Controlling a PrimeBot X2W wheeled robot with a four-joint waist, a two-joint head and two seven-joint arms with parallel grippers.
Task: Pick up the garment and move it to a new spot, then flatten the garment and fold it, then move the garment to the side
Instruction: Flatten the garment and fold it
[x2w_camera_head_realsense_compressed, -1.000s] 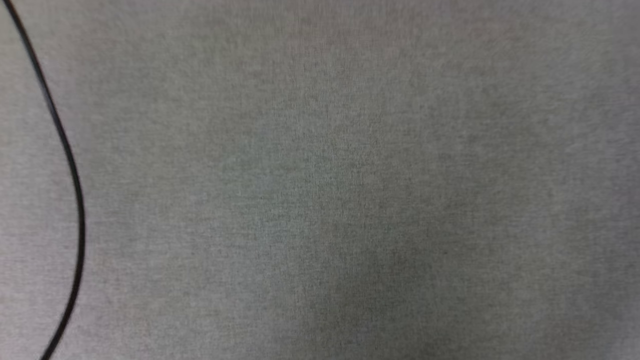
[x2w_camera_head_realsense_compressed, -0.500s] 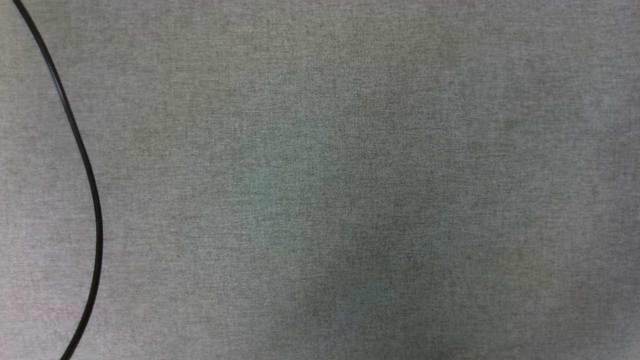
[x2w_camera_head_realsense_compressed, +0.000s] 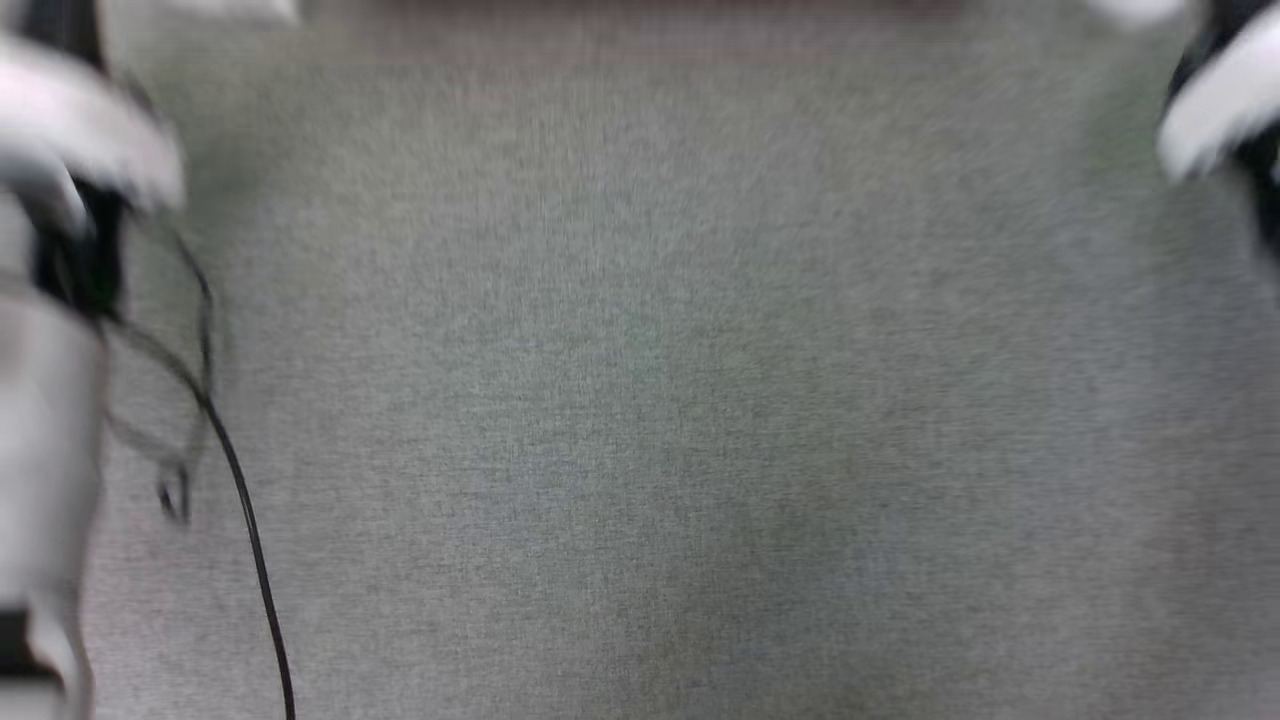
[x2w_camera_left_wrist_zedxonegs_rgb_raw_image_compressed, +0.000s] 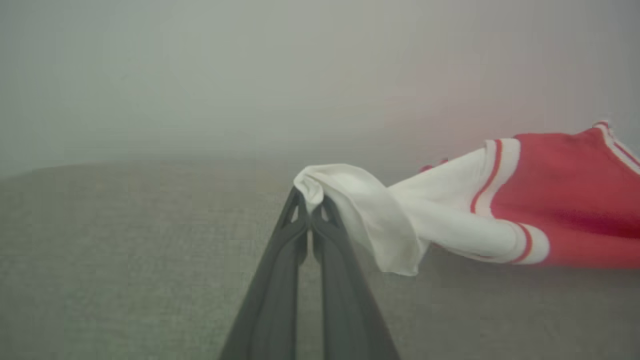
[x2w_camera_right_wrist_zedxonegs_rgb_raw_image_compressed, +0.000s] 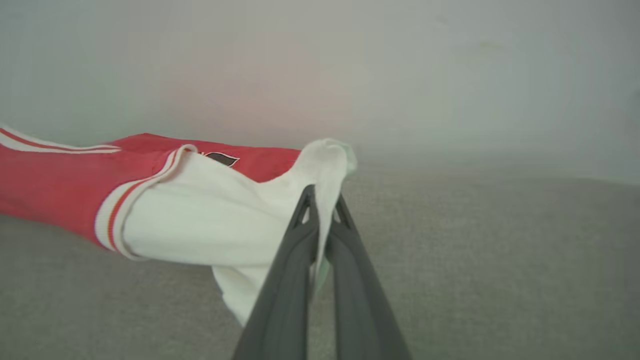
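The left gripper (x2w_camera_left_wrist_zedxonegs_rgb_raw_image_compressed: 310, 202) is clamped on one white sleeve (x2w_camera_left_wrist_zedxonegs_rgb_raw_image_compressed: 372, 215) of the red shirt (x2w_camera_left_wrist_zedxonegs_rgb_raw_image_compressed: 565, 200), and the right gripper (x2w_camera_right_wrist_zedxonegs_rgb_raw_image_compressed: 322, 200) is clamped on the other. The shirt stretches sideways between them, low over the grey table (x2w_camera_left_wrist_zedxonegs_rgb_raw_image_compressed: 125, 270).
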